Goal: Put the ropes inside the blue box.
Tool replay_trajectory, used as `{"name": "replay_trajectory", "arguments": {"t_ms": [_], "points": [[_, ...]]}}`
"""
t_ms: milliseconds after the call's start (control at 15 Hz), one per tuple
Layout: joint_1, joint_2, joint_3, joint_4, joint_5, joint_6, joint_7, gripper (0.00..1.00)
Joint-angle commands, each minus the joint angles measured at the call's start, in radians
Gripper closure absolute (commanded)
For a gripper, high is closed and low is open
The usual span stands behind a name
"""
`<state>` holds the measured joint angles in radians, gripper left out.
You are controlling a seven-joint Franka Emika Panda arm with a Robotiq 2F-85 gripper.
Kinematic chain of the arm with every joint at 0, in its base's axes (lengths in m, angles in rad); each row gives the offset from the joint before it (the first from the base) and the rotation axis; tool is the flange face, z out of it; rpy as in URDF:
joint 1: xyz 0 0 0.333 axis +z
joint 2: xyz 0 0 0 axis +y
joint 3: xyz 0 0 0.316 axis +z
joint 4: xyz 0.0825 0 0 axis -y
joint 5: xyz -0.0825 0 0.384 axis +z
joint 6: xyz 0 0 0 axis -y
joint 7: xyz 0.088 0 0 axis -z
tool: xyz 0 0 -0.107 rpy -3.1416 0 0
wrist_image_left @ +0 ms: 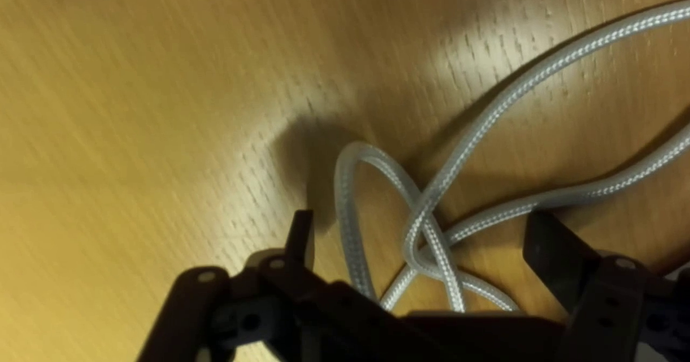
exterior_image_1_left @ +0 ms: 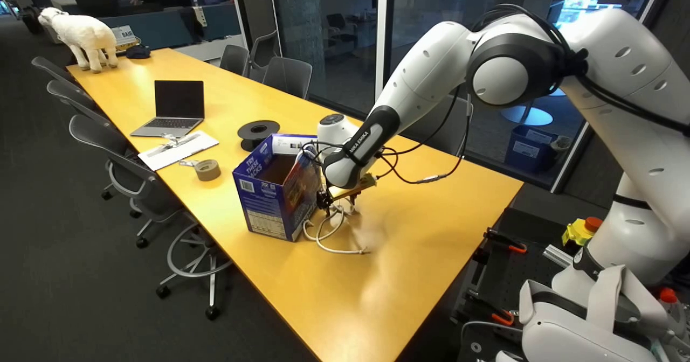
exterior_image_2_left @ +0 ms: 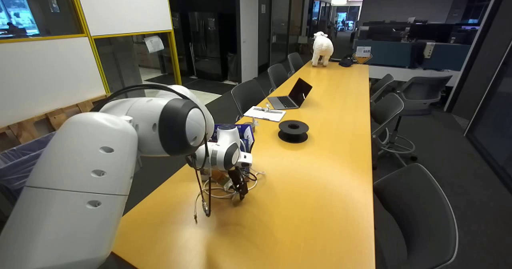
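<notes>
On the near part of the long yellow table (exterior_image_1_left: 291,286), blue box (exterior_image_1_left: 264,203) upright, top flaps raised, close to the left edge in an exterior view, a strip of wood between. Black spool (exterior_image_1_left: 253,134) just beyond it; tape roll (exterior_image_1_left: 208,170) left of it, by that same edge. Laptop (exterior_image_1_left: 179,101) and clipboard (exterior_image_1_left: 186,152) farther along the left edge. Ropes (wrist_image_left: 351,238) on the wood outside the box, loosely looped just beside its right wall, one end trailing right. Free room: bare wood from the ropes to the table's right-hand end and on toward the near corner. The robot arm (exterior_image_1_left: 426,76) extends over the wood from the right.

Pincer (wrist_image_left: 420,216) low over the ropes, released, spread wide either side of the tangle. Wrist view: crossed strands and a narrow loop between the two tips. Left fingertip (wrist_image_left: 302,232) over bare wood, apart from the loop; right fingertip (wrist_image_left: 555,249) overlaps a strand running off right, whether touching or only in front cannot tell. Contact between pincer and box wall: cannot tell either
</notes>
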<state>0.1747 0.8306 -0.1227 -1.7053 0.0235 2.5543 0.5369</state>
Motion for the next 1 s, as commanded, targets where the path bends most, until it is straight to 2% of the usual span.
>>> {"name": "replay_trajectory", "arguments": {"t_ms": [0, 67, 267, 667, 800, 933], "points": [[0.015, 0.021, -0.018, 0.037, 0.007, -0.012, 0.016, 0.25], [0.018, 0.022, -0.021, 0.037, 0.001, -0.011, 0.013, 0.26], [0.019, 0.022, -0.021, 0.044, 0.002, -0.013, 0.013, 0.51], [0.008, 0.026, -0.004, 0.065, 0.008, -0.038, -0.013, 0.95], [-0.027, 0.027, 0.031, 0.081, 0.028, -0.083, -0.063, 1.00], [-0.111, 0.021, 0.115, 0.108, 0.081, -0.155, -0.194, 0.99]]}}
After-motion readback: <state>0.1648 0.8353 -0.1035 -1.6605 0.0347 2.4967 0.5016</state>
